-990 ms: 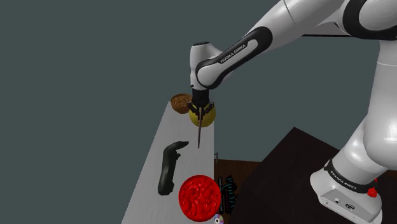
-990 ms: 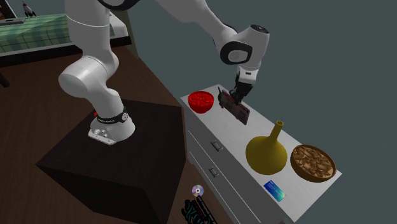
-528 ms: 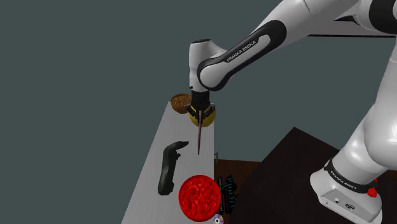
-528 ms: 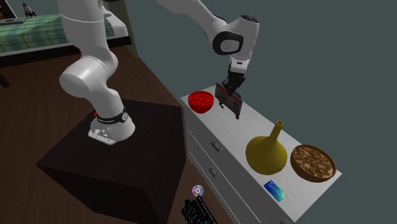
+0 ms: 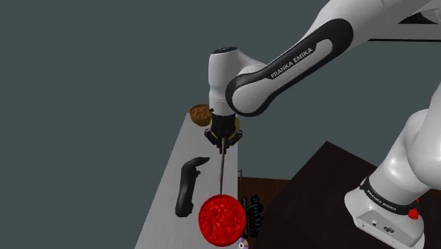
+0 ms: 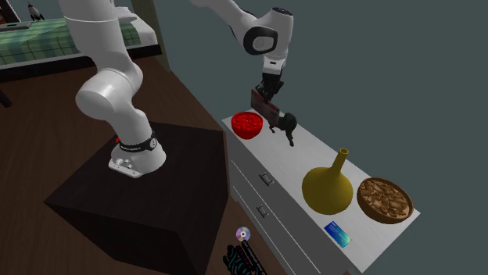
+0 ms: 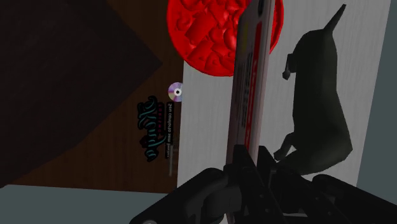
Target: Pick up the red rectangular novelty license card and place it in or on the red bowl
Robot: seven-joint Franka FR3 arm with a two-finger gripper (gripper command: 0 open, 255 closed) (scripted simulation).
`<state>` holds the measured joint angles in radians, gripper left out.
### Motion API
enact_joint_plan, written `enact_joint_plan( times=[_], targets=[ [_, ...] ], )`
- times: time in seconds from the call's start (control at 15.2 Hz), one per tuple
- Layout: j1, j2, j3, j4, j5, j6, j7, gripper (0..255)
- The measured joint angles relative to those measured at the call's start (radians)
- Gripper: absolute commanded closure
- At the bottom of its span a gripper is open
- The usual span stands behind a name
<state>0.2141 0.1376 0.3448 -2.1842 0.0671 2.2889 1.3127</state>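
Note:
My gripper (image 5: pixel 222 136) is shut on the top edge of the red rectangular card (image 5: pixel 221 170), which hangs edge-on in the shoulder view. The card's lower end reaches just over the far rim of the red bowl (image 5: pixel 222 219). In the second exterior view the gripper (image 6: pixel 268 92) holds the card (image 6: pixel 263 101) a little above and beside the bowl (image 6: pixel 246 123), at the cabinet's end. Along the gripper (image 7: pixel 251 159), the card (image 7: pixel 251 83) stretches out toward the bowl (image 7: pixel 203 38), and its far end overlaps the bowl's edge.
A dark animal figurine (image 6: pixel 287 125) lies on the white cabinet top (image 6: pixel 313 148) right beside the card. Farther along stand a yellow vase (image 6: pixel 328 187), a brown bowl (image 6: pixel 384 199) and a small blue card (image 6: pixel 338 233). On the floor below lie a disc (image 6: pixel 243 233) and a dark patterned object (image 7: pixel 156 130).
The arm has carried the card along the cabinet top a short way toward the red bowl. The card now hangs by the bowl's rim, past the figurine.

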Motion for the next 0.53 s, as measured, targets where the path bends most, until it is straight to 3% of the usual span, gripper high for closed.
enact_joint_plan(
  times=[0.53],
  targets=[
    [0.101, -0.077, 0.09, -0.047, 0.031, -0.01, 0.172, 255]
  ],
)
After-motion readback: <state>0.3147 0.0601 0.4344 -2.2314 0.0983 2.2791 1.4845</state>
